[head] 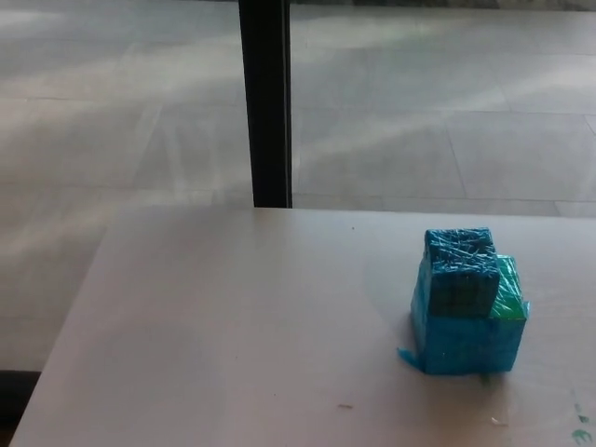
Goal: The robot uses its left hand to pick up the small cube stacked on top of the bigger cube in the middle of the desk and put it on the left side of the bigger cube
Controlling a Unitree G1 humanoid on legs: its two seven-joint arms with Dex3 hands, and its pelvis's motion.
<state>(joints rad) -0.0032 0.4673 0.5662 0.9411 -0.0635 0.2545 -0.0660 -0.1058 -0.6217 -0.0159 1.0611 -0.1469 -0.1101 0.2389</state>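
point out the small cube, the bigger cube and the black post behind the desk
small cube [460, 270], head view, on its front face
bigger cube [466, 343], head view, on its front face below the small cube
black post [265, 102], head view, midway up its shaft

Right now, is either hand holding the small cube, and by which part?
Nothing is held: neither hand is in view. The small cube sits on the bigger cube on the desk.

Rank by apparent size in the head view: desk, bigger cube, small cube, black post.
1. desk, filling most of the lower frame
2. black post, tall but narrow and farther away, so its rank is unsure
3. bigger cube
4. small cube, stacked on top of the bigger one
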